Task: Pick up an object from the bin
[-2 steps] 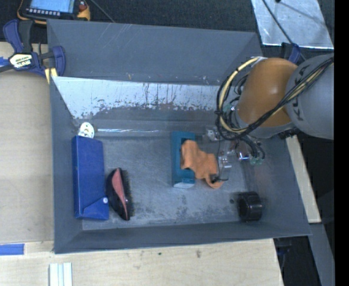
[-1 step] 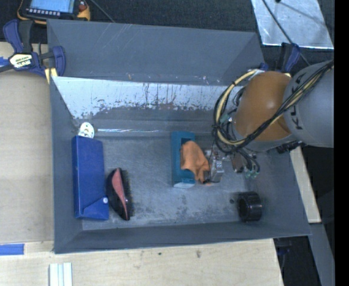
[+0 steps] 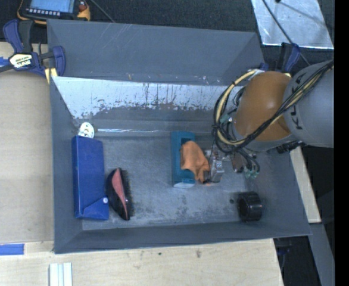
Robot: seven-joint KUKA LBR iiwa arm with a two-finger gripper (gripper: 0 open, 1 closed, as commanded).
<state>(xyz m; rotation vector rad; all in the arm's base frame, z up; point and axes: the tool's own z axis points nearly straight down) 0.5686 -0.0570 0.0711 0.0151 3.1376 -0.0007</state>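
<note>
Six loose things lie on the floor of the grey metal bin [image 3: 162, 210]. Farthest left, close to the back wall, sits a small white and yellow round piece [image 3: 86, 130]. Just below it a long blue box [image 3: 89, 177] lies lengthwise along the left wall, its near end sloped like a wedge. Just beside the box's lower right lies a black oval brush-like object [image 3: 120, 194] with a pink-red face turned up.

Near the middle of the floor, well apart from these, a teal block [image 3: 179, 159] lies lengthwise. An orange soft lump [image 3: 192, 159] rests on it and hangs over its right edge. The gripper [image 3: 214, 168] is low in the bin, right against the lump's right side. Whether it is open or closed on the lump cannot be told, since the metal parts and the lump's edge run together there. Above and to the right is the arm's wrist, with its orange cover [image 3: 264, 106] and looped yellow and black cables [image 3: 228, 109].

Toward the front right corner, below the gripper and apart from it, stands a short black cylinder [image 3: 249, 206].
</note>
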